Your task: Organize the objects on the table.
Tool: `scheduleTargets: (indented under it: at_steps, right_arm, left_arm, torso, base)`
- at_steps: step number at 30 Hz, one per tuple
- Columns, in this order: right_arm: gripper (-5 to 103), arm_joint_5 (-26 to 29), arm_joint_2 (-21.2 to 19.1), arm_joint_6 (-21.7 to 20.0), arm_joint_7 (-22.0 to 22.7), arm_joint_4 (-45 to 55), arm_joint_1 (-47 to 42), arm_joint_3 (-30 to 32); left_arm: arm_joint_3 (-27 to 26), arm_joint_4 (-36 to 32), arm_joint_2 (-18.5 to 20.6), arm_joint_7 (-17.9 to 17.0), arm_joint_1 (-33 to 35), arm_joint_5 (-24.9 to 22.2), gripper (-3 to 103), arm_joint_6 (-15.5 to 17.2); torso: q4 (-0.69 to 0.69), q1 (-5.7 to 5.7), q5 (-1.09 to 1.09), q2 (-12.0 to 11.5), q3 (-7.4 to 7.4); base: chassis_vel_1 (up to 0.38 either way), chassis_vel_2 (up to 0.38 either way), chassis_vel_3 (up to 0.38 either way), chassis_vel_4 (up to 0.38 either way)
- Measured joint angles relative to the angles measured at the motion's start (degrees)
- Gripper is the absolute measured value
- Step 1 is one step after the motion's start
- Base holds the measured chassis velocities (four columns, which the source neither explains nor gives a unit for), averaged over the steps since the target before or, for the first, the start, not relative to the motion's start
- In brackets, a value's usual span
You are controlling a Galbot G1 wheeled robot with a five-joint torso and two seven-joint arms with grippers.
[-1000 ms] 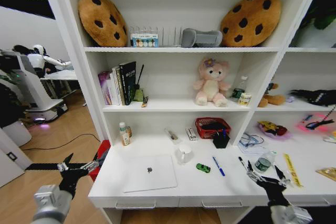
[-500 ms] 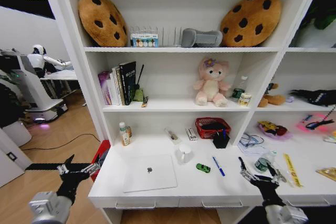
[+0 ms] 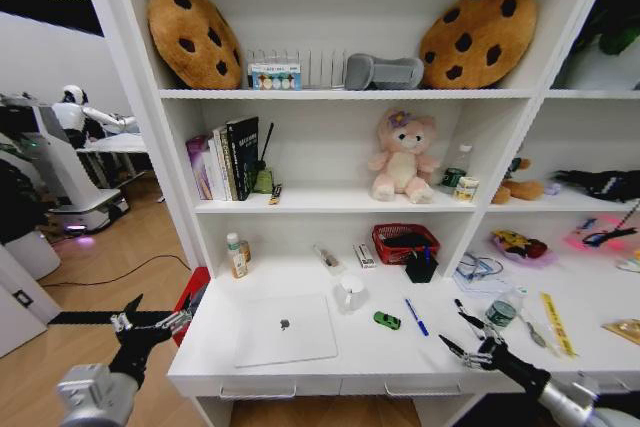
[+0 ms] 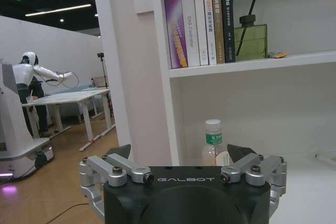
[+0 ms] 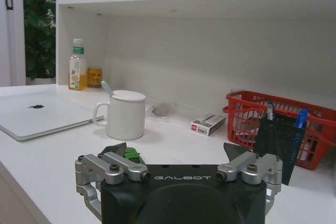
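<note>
The left gripper has thin black fingers with silver metal links, on a round grey wrist. The right gripper looks the same, black and silver, on a grey and black arm. Up close, each has a black block with white "GALBOT" letters, and silver bars at ten and two o'clock with small dark screws.

Head camera high over the table; wrist cameras low, facing the shelves, sharing the bottle.

White table, silver laptop, green toy car, blue pen, red basket.
</note>
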Motion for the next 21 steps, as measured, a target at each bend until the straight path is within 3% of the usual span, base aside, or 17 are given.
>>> scheduleTargets:
  at_steps: [4,6,7,8,11,21]
  right_arm:
    - [100,0.03,-1.86,0.21,-1.61,-1.89,2.28,-1.77]
    - [100,-0.51,-3.92,0.02,-3.24,-4.67,7.34,-5.30]
    - [100,-1.38,-4.66,-0.24,-2.22,-6.60,12.30,-10.33]
    - [100,-1.38,-4.66,-0.24,-2.22,-6.60,12.30,-10.33]
    - [100,-2.59,-4.78,-1.57,-0.87,-8.14,18.26,-19.45]
    - [100,-4.10,-3.56,-2.83,-0.39,-10.65,26.91,-29.97]
  left_arm:
    - [0.02,0.01,0.01,-0.01,-0.02,-0.02,100,0.00]
    - [0.05,0.02,0.03,0.00,-0.03,-0.04,100,0.00]
    - [0.05,0.04,0.03,-0.01,-0.03,-0.05,100,0.00]
    - [0.05,0.04,0.03,-0.01,-0.03,-0.05,100,0.00]
    - [0.06,0.05,0.05,-0.02,-0.05,-0.05,100,-0.01]
    - [0.10,0.09,0.08,-0.04,-0.04,-0.06,100,-0.02]
  torso:
    - [-0.02,0.00,-0.03,0.00,0.00]
    - [-0.01,-0.01,-0.04,0.00,-0.01]
    - [0.00,0.00,-0.02,0.00,0.00]
    - [0.00,0.00,-0.02,0.00,0.00]
    - [0.00,0.00,-0.03,0.00,-0.01]
    - [0.01,0.00,-0.03,0.00,-0.01]
  base:
    - [0.000,0.000,0.000,0.000]
    - [0.000,0.000,0.000,0.000]
    - [0.000,0.000,0.000,0.000]
    - [0.000,0.000,0.000,0.000]
    - [0.000,0.000,0.000,0.000]
    - [0.000,0.000,0.000,0.000]
